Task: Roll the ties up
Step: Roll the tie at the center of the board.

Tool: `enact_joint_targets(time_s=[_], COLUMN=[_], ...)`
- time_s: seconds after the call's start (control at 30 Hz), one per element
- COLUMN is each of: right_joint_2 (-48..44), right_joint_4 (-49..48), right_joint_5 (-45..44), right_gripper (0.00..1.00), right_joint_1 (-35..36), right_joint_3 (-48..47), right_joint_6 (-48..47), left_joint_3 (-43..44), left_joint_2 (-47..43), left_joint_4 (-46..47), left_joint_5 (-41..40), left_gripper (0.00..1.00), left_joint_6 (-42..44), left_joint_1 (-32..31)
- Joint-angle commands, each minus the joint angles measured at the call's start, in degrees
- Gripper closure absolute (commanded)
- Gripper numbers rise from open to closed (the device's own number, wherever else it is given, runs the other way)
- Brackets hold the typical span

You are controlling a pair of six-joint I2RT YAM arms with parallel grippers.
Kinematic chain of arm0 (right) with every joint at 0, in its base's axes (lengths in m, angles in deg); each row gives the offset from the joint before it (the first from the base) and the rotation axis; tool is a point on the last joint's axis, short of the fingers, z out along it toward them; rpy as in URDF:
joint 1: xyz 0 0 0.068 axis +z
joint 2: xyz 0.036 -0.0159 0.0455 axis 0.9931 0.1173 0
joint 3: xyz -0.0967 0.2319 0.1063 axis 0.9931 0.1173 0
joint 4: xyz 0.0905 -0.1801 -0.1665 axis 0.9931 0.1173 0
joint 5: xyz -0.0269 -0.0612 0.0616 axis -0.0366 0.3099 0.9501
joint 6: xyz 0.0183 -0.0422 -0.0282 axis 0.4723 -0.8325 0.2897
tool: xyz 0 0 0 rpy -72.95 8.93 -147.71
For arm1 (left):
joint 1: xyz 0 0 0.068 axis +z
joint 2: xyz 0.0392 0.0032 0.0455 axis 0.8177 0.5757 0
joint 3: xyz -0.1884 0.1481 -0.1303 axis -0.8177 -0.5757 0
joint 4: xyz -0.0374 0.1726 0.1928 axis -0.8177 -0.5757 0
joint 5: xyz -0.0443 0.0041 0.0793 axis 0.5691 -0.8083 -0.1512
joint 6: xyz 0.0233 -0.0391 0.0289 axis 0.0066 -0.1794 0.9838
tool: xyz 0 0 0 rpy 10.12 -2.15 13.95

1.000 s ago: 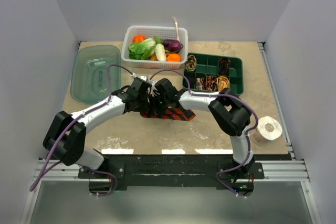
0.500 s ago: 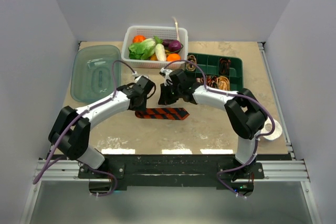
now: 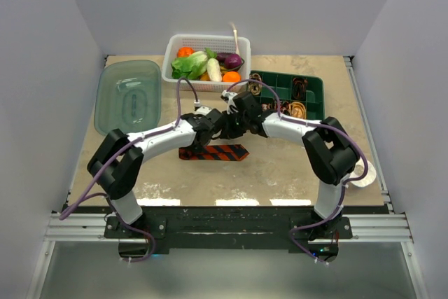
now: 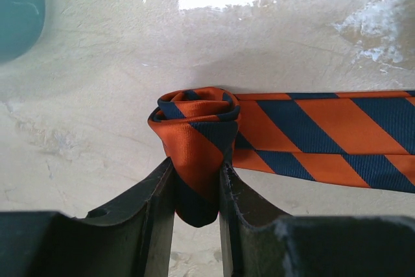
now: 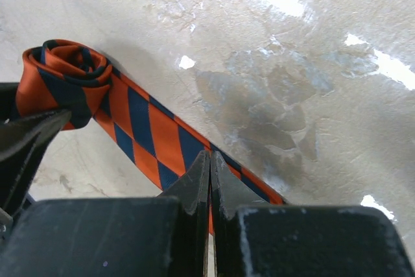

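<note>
Mid-table (image 3: 280, 173), far from edges: L jaws round tie's (image 4: 285, 131) rolled end.

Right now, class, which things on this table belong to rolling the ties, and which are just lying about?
Job: striped tie; left hand gripping its rolled end; right hand, shut, over its flat length; coiled ties in the green tray.
Lying about: vegetable basket; teal container; white tape roll.

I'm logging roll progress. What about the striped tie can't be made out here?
Top view: coil of the striped tie, hidden under the left claw.
Left wrist: its unrolled length, cut off by the right edge.
Right wrist: whether the shut right claw touches the tie; the claw itself hides the contact.
</note>
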State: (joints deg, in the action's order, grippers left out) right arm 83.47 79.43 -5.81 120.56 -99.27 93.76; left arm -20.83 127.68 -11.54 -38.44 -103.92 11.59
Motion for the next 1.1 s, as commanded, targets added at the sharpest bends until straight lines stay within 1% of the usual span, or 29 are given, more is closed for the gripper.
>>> enact_joint_targets(time_s=[0.0, 0.13, 0.27, 0.43, 0.57, 0.63, 0.77, 0.87, 0.93, 1.07], right_joint_2=[-1.84, -1.49, -1.22, -1.05, -0.96, -0.87, -0.87, -0.96, -1.31, -2.10], right_joint_4=[-0.20, -0.37, -0.64, -0.73, -0.81, -0.81, -0.81, -0.99, -1.08, -1.78], right_joint_5=[-0.43, -0.26, 0.01, 0.18, 0.18, 0.10, 0.36, 0.80, 1.50, 2.47], right_gripper=[1.00, 1.00, 1.00, 1.00, 1.00, 1.00, 1.00, 1.00, 1.00, 1.00], right_joint_1=[-0.65, -0.82, -0.82, -0.82, -0.82, -0.91, -0.82, -0.91, -0.82, -0.74], right_joint_3=[0.35, 0.36, 0.53, 0.71, 0.71, 0.79, 0.71, 0.71, 0.62, 0.88], right_joint_6=[-1.25, -1.16, -1.07, -1.07, -1.07, -1.07, -1.07, -1.24, -1.33, -1.33], left_joint_3=[2.12, 1.50, 0.80, 0.62, 0.89, 0.89, 0.28, -0.52, -1.13, -1.83], left_joint_2=[1.91, 2.00, 1.83, 1.83, 1.74, 1.91, 1.83, 0.08, -2.56, -7.83], left_joint_4=[-1.71, 1.01, 3.47, 6.28, 6.99, 7.43, 8.75, 11.03, 12.18, 13.14], left_joint_5=[-1.20, 1.00, 3.11, 6.71, 8.20, 8.82, 10.84, 12.25, 12.34, 9.98], left_gripper=[0.76, 0.73, 0.65, 0.58, 0.44, 0.41, 0.37, 0.34, 0.29, 0.20], left_joint_6=[-2.33, 0.04, 1.63, 4.52, 5.76, 6.20, 7.25, 7.61, 7.17, 6.03], left_joint_1=[-1.73, -2.35, -2.70, -3.40, -4.37, -4.72, -5.16, -5.16, -5.16, -4.99])
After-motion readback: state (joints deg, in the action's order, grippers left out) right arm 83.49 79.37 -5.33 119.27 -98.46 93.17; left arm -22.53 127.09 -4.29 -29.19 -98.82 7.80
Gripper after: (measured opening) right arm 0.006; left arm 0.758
